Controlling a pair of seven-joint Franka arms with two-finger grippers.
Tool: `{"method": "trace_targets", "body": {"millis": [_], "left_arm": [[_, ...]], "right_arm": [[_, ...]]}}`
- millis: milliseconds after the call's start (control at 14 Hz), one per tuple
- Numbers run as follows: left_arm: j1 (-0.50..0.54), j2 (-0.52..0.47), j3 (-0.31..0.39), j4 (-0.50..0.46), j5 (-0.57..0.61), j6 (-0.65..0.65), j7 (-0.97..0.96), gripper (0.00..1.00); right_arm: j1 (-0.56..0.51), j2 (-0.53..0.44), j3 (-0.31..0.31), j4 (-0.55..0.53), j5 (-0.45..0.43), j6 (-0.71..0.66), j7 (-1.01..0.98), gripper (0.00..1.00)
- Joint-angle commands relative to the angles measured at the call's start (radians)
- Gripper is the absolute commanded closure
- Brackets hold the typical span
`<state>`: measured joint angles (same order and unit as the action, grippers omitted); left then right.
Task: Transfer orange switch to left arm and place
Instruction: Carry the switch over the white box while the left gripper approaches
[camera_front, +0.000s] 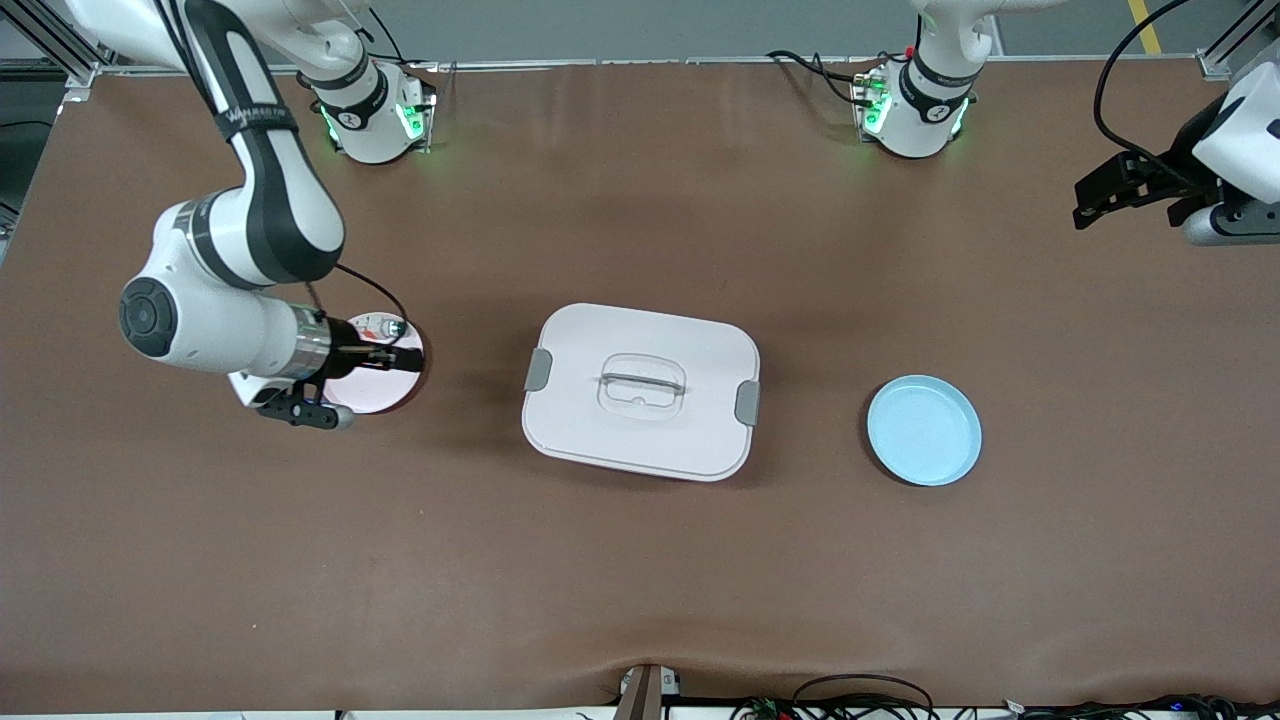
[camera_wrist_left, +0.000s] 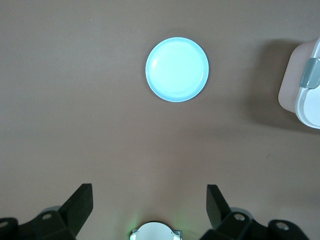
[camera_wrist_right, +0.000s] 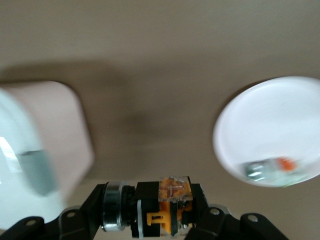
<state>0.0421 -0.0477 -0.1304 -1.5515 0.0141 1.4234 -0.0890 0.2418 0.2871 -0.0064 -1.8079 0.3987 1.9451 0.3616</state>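
At the frame's left, the right gripper (camera_front: 400, 357) is clamped on the small black-and-orange switch (camera_wrist_right: 167, 209) over a round pink plate (camera_front: 380, 392); swinging low could clip the centre white lidded plastic box (camera_front: 640, 390); far right, the left gripper (camera_front: 1120, 190) waits, fingers apart.

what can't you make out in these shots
- Front view: the right pincer covers the orange switch over the pink plate.
- Front view: the left pincer hangs at the table's edge, its arm cut off.
- Right wrist view: the silver-and-green part is blurred.
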Motion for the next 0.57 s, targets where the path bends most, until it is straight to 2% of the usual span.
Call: {"method": "trace_targets", "body": {"millis": [0,498], "left_arm": [[0.004,-0.011,0.0,-0.004,-0.014,0.006,-0.005,0.0],[0.005,-0.012,0.0,-0.002,-0.014,0.006,-0.005,0.0]], "right_arm": [[0.079,0.056,-0.007,0.132,0.068,-0.021,0.253,1.0],[0.263,0.199,-0.006,0.407,0.074,-0.017,0.802,1.0]]}}
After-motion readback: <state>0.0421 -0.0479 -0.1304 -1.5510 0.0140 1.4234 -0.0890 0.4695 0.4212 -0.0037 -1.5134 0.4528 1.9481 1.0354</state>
